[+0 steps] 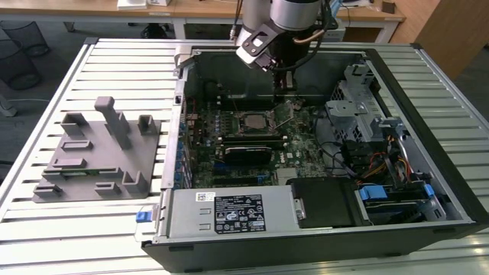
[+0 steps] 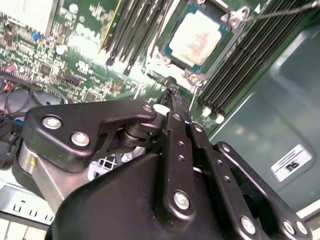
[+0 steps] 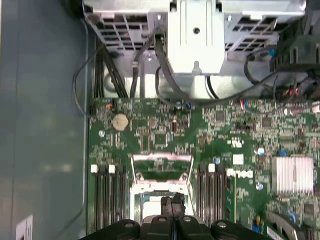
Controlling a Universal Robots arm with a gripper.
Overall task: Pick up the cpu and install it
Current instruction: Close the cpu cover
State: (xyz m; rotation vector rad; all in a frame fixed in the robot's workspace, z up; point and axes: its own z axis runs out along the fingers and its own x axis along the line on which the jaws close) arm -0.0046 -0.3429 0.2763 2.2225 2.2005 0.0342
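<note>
Exterior view's left: a grey fixture is lying on the slatted table.

Middle: the open computer case is lying on its side with the green board facing up. The cpu is sitting flat in its socket near the board's middle, silvery top up. The gripper is hanging low over the board, just beside the socket and apart from the chip. Its fingers are pressing together with nothing between them.

Judging the step: pick-up and placing are looking done, and the work is sitting at the seating stage. The thin lever is looking unlatched. Anything further is calling for a straight path that keeps the tips off the chip's top and the lever.

The chip is square, so it is showing no real long axis. Its edges are running in line with the memory slots.

Exterior view's right: a grey drive cage is standing inside the case.
</note>
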